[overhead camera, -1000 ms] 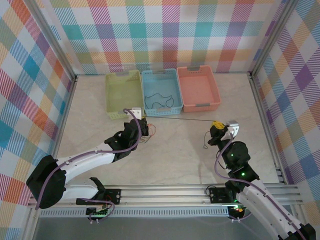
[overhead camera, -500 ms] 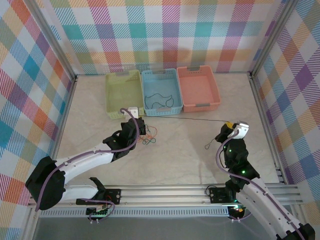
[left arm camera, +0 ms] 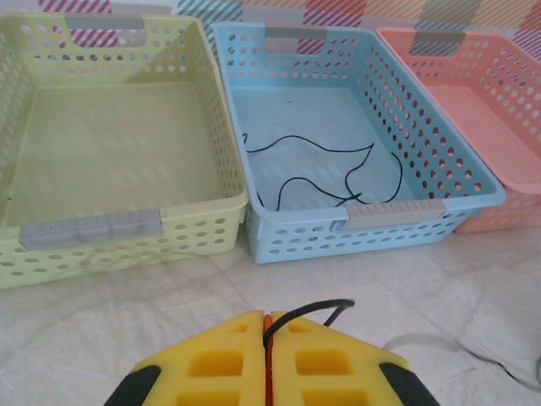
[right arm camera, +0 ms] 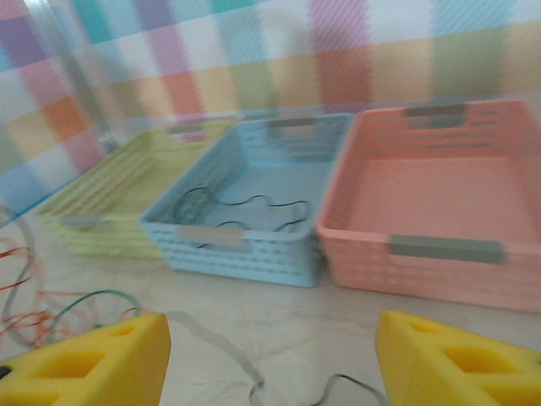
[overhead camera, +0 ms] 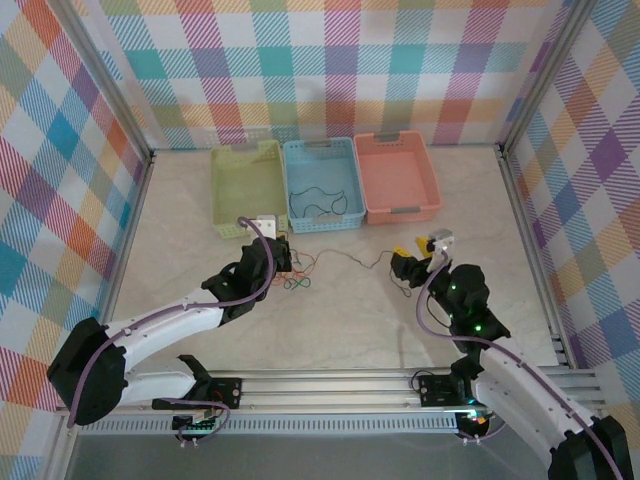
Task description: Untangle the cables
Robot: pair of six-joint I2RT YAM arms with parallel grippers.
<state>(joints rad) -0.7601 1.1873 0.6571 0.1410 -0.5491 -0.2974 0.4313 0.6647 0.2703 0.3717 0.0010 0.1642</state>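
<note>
My left gripper [overhead camera: 287, 258] is shut on a black cable [left arm camera: 308, 308], which loops out from between its yellow pads [left arm camera: 226, 355]; an orange strand shows in the same seam. A tangle of orange and green cables [overhead camera: 300, 273] lies on the table just beside that gripper. The black cable [overhead camera: 352, 251] runs slack and wavy across the table toward my right gripper [overhead camera: 410, 262]. My right gripper [right arm camera: 270, 364] stands open with nothing between its fingers, and the cable [right arm camera: 221, 348] lies on the table below it. Another black cable [left arm camera: 313, 165] rests in the blue basket [overhead camera: 322, 226].
Three baskets stand side by side at the back: a green one [overhead camera: 215, 190] and a pink one [overhead camera: 400, 212], both with nothing in them, and the blue one between them. Checked walls close in the table on three sides.
My right gripper has opened and let go of the black cable, then swung left toward the middle. The cable, stretched taut before, now lies slack. My left gripper stays shut.
</note>
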